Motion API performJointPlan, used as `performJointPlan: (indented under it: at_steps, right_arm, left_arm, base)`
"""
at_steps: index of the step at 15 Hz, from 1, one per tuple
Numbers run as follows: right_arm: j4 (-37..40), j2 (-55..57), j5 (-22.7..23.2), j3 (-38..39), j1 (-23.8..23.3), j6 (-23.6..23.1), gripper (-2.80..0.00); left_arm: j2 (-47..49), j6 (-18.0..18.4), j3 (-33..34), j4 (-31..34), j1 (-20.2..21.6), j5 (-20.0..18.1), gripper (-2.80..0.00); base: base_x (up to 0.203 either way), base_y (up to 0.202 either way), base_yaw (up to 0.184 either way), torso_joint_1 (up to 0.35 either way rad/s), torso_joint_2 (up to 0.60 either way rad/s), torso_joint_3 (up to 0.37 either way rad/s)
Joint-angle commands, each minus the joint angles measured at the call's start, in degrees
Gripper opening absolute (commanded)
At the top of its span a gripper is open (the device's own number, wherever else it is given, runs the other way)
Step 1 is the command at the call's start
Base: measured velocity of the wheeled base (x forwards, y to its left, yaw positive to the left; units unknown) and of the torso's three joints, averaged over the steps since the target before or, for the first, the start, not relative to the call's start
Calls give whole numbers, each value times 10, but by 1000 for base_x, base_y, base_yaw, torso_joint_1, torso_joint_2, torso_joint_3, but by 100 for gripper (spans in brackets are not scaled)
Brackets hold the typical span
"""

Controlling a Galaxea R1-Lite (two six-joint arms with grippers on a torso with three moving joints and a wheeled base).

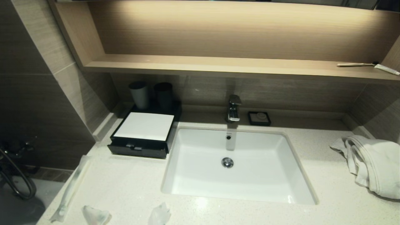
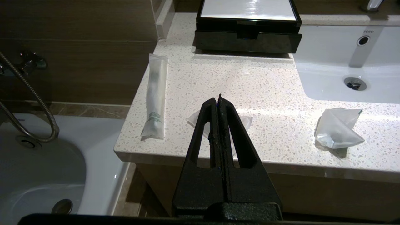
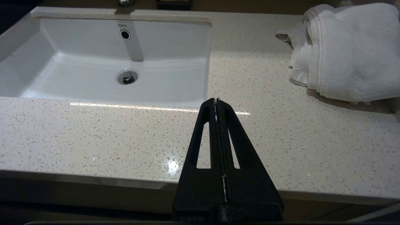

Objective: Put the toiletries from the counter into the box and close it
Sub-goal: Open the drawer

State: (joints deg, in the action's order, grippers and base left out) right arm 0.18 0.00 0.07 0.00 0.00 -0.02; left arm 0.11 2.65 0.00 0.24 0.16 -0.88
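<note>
A black box (image 1: 140, 132) with a white top stands on the counter left of the sink, its drawer (image 1: 137, 147) pulled out a little. A long white wrapped packet (image 1: 70, 189) lies at the counter's left edge. Two small crumpled clear packets (image 1: 95, 215) (image 1: 159, 214) lie near the front edge. In the left wrist view, my left gripper (image 2: 217, 98) is shut and empty above the front edge, in front of one small packet (image 2: 245, 120); the long packet (image 2: 154, 97), the other small packet (image 2: 337, 128) and the box (image 2: 248, 42) also show. My right gripper (image 3: 216, 100) is shut and empty over the counter right of the sink.
A white sink (image 1: 231, 162) with a tap (image 1: 233, 107) fills the counter's middle. A white towel (image 1: 372, 165) lies at the right. Two dark cups (image 1: 151, 93) stand behind the box, a soap dish (image 1: 259, 118) by the tap. A bathtub (image 2: 47, 175) lies left of the counter.
</note>
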Motion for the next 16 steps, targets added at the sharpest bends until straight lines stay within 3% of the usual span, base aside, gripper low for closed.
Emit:
performJointPlan:
  at_steps: [1, 16]
  right_arm:
    - [0, 0, 0, 0, 0, 0, -280]
    - [0, 0, 0, 0, 0, 0, -280]
  left_arm:
    - [0, 1, 0, 0, 0, 1, -280]
    - [0, 2, 0, 0, 0, 1, -280]
  base:
    - [0, 0, 0, 0, 0, 0]
    - [0, 0, 0, 0, 0, 0]
